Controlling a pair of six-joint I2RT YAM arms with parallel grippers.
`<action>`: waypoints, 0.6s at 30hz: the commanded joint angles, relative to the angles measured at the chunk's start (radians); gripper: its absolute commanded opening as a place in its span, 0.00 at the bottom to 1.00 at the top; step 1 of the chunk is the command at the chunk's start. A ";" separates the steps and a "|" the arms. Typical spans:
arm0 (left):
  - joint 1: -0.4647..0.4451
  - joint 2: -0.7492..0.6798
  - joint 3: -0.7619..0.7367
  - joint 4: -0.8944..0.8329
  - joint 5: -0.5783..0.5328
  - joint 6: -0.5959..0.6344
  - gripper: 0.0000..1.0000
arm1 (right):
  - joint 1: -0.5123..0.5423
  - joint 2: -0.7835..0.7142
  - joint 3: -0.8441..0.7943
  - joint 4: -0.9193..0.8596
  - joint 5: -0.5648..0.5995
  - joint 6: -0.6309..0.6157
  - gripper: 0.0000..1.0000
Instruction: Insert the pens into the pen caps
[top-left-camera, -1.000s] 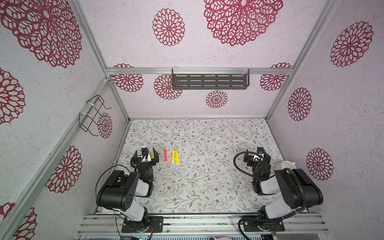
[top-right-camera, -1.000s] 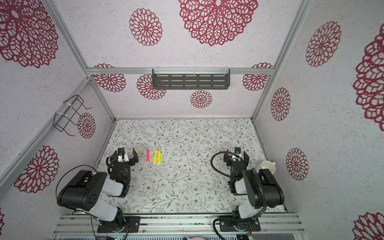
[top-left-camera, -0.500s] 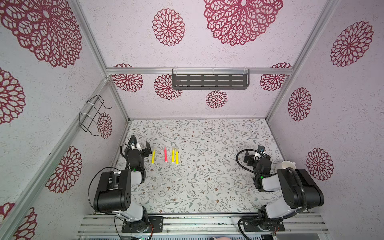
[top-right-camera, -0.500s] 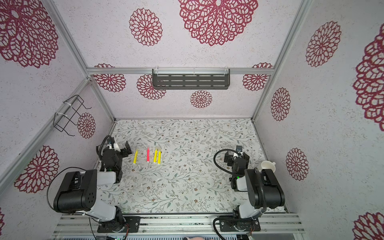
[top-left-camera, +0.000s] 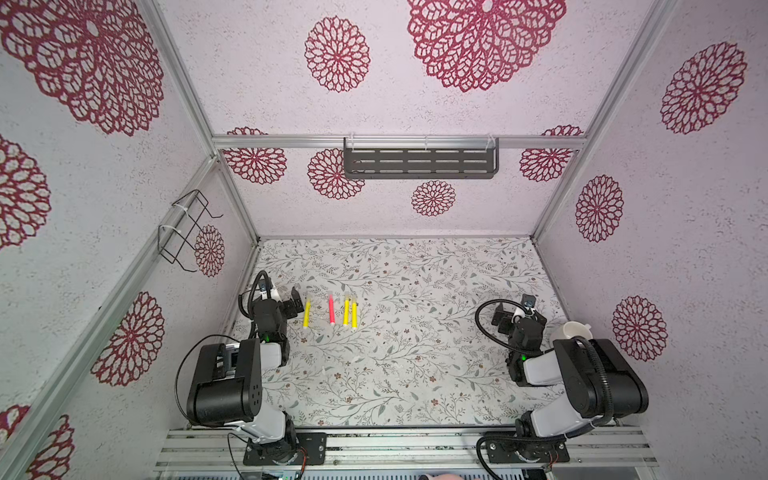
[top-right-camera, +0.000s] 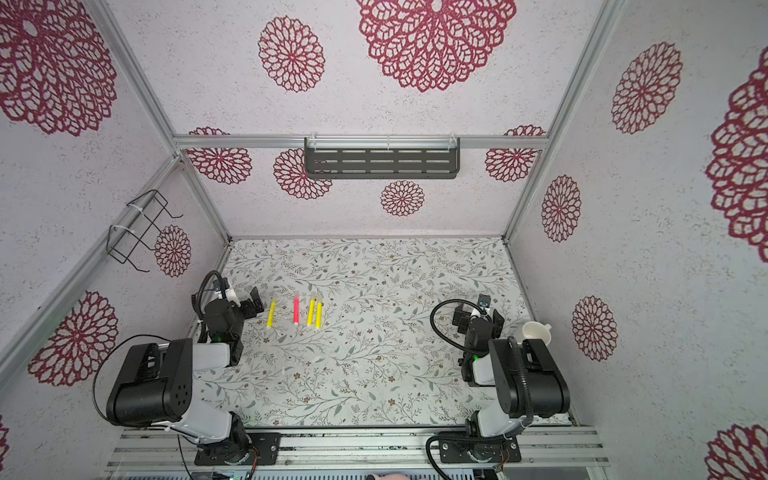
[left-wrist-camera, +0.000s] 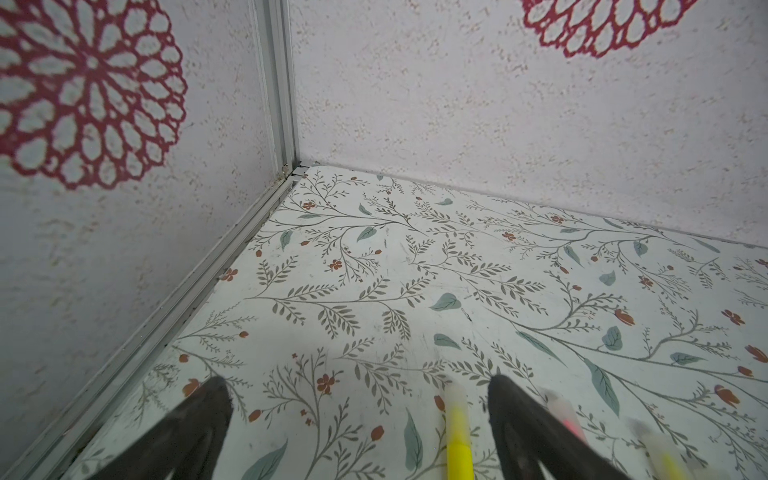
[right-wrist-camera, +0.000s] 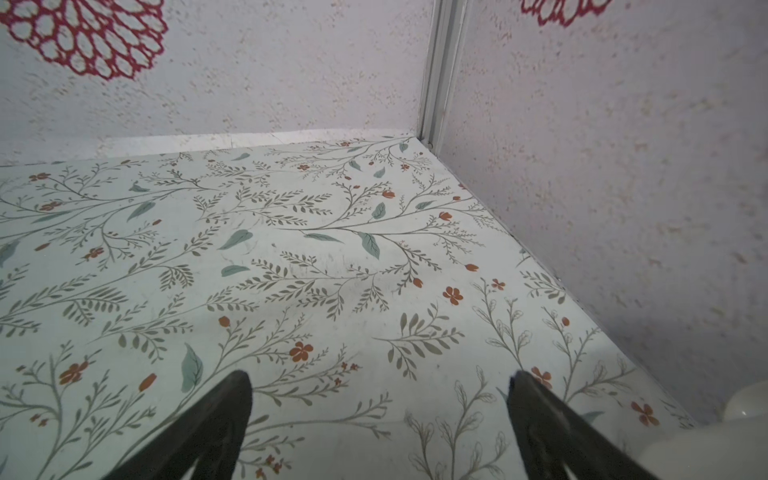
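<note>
Four pens lie side by side on the floral table at the left: a yellow pen (top-left-camera: 306, 314) (top-right-camera: 271, 314), a red-pink pen (top-left-camera: 331, 310) (top-right-camera: 296, 311) and two more yellow pens (top-left-camera: 346, 312) (top-left-camera: 354, 316). Small pale specks (top-left-camera: 357, 356) (top-left-camera: 323, 370) in front of them may be the pen caps; I cannot tell for sure. My left gripper (top-left-camera: 286, 302) (left-wrist-camera: 357, 386) hovers open just left of the pens. In the left wrist view the leftmost yellow pen (left-wrist-camera: 458, 432), with a pale translucent end, shows between its fingers. My right gripper (top-left-camera: 515, 312) (right-wrist-camera: 380, 378) is open and empty.
A white cup (top-left-camera: 567, 332) (top-right-camera: 536, 331) (right-wrist-camera: 748, 409) stands by the right wall beside the right arm. A dark slotted shelf (top-left-camera: 419, 163) hangs on the back wall and a wire rack (top-left-camera: 183, 232) on the left wall. Walls close in on three sides.
The left gripper drew back leftward off the leftmost yellow pen, uncovering it, then held still. The right gripper shifted only slightly. Both stayed open.
</note>
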 joint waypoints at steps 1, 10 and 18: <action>-0.007 -0.007 0.003 -0.013 -0.021 -0.004 0.99 | 0.007 -0.015 0.016 0.025 0.038 -0.001 0.99; -0.021 -0.012 -0.004 -0.002 -0.043 0.008 0.99 | 0.007 -0.017 0.013 0.030 0.037 -0.001 0.99; -0.023 -0.011 -0.004 0.000 -0.045 0.009 0.99 | 0.007 -0.017 0.013 0.033 0.038 -0.001 0.99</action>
